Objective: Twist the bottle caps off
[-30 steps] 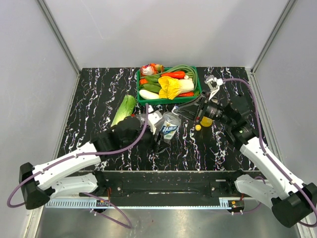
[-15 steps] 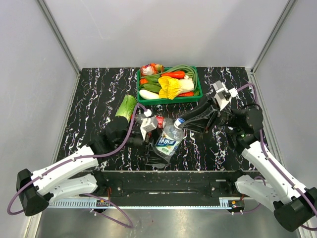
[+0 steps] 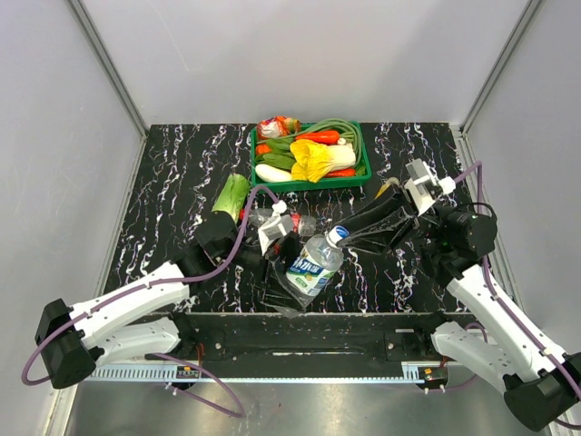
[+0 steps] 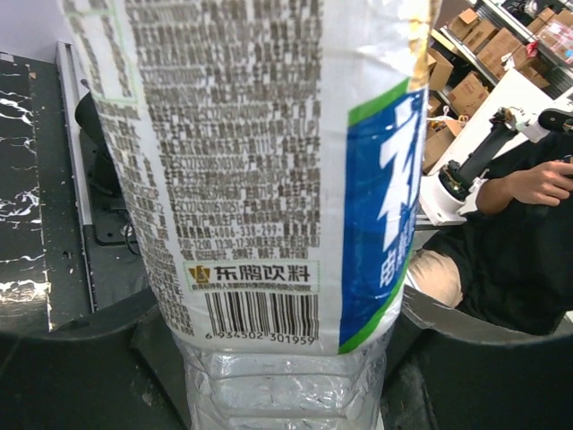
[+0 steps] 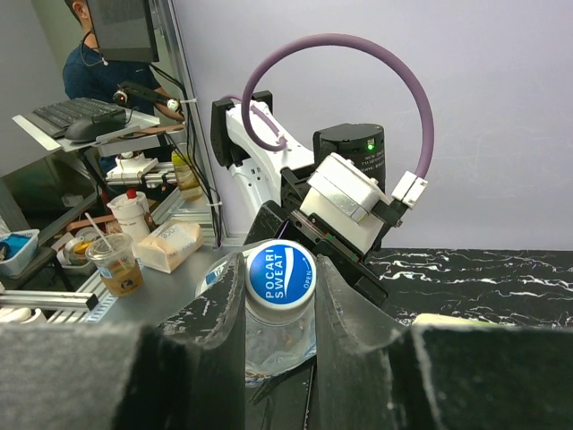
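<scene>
The blue bottle cap (image 5: 280, 273), printed POCARI SWEAT, sits on the neck of a clear labelled bottle (image 3: 310, 265), which is held tilted over the near middle of the black marbled table (image 3: 172, 182) with its cap end toward the right arm. The right gripper (image 5: 280, 300) is clamped on that cap, 1 finger on each side, while the left gripper (image 4: 286, 363) grasps the bottle's lower body between its 2 fingers. Behind them, a green basket (image 3: 253, 163) of vegetables stands at the table's far edge.
</scene>
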{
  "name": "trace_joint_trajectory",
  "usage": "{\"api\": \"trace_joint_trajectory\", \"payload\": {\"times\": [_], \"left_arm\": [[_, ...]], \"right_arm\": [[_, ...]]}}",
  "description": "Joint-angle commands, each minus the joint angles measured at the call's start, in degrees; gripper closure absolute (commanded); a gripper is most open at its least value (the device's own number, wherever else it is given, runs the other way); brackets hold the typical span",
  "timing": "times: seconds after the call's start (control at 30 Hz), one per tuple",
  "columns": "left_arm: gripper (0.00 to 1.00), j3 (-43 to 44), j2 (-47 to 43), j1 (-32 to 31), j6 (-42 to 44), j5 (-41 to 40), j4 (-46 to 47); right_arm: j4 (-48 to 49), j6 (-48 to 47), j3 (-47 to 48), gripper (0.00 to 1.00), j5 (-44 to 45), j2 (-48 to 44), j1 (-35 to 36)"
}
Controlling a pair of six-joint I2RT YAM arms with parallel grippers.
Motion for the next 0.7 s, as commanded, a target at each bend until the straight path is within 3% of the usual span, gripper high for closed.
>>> {"api": "trace_joint_trajectory", "payload": {"times": [0.0, 0.27, 0.37, 0.4, 0.47, 0.5, 0.57, 0.67], "left_arm": [[0.95, 0.4, -1.2, 0.3, -0.8, 5.6, 11.5], [0.95, -0.8, -2.3, 0.3, 0.0, 5.7, 10.1], [0.95, -0.8, -2.7, 0.3, 0.9, 5.1, 8.8], [0.96, -0.7, -2.7, 0.3, 1.2, 4.9, 8.2], [0.96, -0.5, -2.8, 0.3, 2.2, 4.3, 7.1], [0.96, -0.4, -2.8, 0.3, 2.7, 3.8, 6.5], [0.96, -0.1, -3.0, 0.3, 4.5, 2.7, 3.8], [0.96, 1.2, -3.5, 0.3, 9.1, -0.6, -3.2]], "right_arm": [[2.4, -0.1, -0.5, 1.0, -0.3, -1.7, -0.1], [-0.3, -2.0, -0.9, 0.96, 2.0, -2.7, -0.2], [-1.4, -1.6, -1.2, 0.85, 3.4, -2.5, -0.1], [-1.9, -1.9, -1.2, 0.75, 3.8, -2.5, -0.2], [-4.2, -2.6, -1.2, 0.4, 5.1, -2.6, -0.2], [-5.3, -3.2, -1.2, 0.3, 5.8, -2.7, -0.1], [-7.3, -4.1, -1.1, 0.13, 7.3, -2.8, -0.1], [-10.8, -5.5, -0.6, 0.0, 9.1, -3.2, -0.1]]}}
